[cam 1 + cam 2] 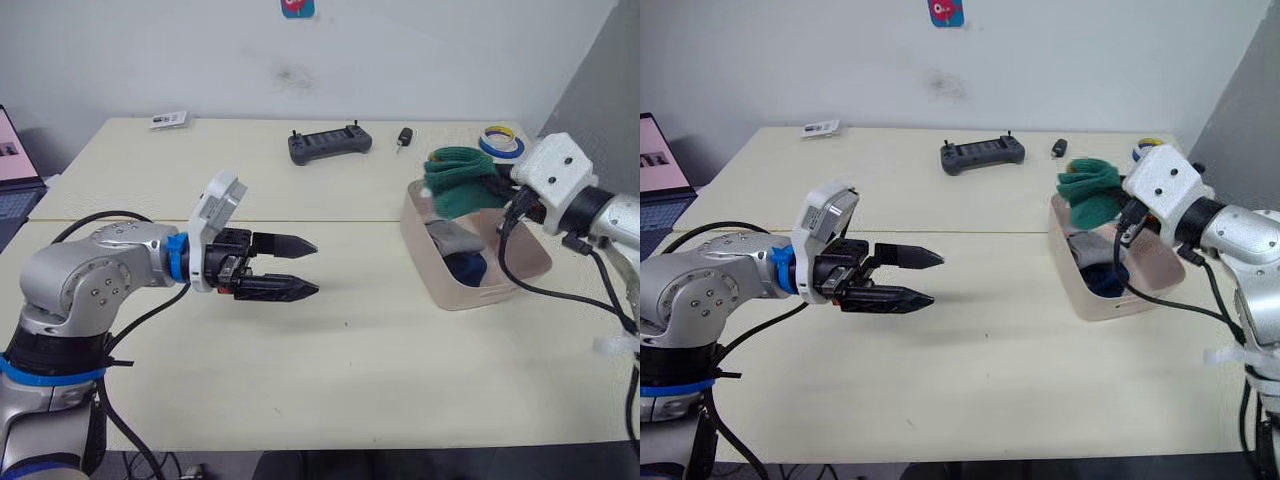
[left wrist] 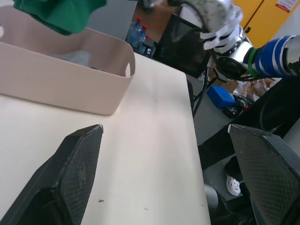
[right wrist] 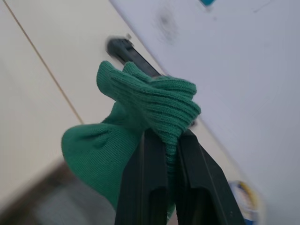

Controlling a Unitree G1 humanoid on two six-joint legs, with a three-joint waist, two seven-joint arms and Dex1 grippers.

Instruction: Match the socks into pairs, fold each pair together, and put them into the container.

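The green pair (image 1: 462, 183) hangs bunched in the right gripper (image 3: 169, 140), whose two black fingers are pressed together on the knitted fabric. It sits above the far end of the container (image 1: 455, 290), over the rim nearest the desk's back edge. That is the relation the coming move seems to turn on: the bundle lies almost straight above the tub's opening, so a short lowering and a release should drop it in. The tub's long axis runs from the desk's back edge toward its front edge, and it stands close to the desk's right edge. Inside it lie a grey bundle (image 1: 455, 238) and a dark blue bundle (image 1: 468, 268), so the green pair looks like the last to go in.

The right arm is plainly the nearer one. The left gripper (image 1: 297, 267) hovers over the middle of the desk (image 1: 300, 360), well apart from the tub, its fingers spread and holding nothing, pointing toward the container.

Toward the back edge lie a black handheld controller (image 1: 329, 146), a small dark key fob (image 1: 403, 137), a tape roll (image 1: 500, 140) near the right back corner and a small card (image 1: 168, 120) near the left back corner. The card's print is too small to read, and no brand or label can be made out on any of these.
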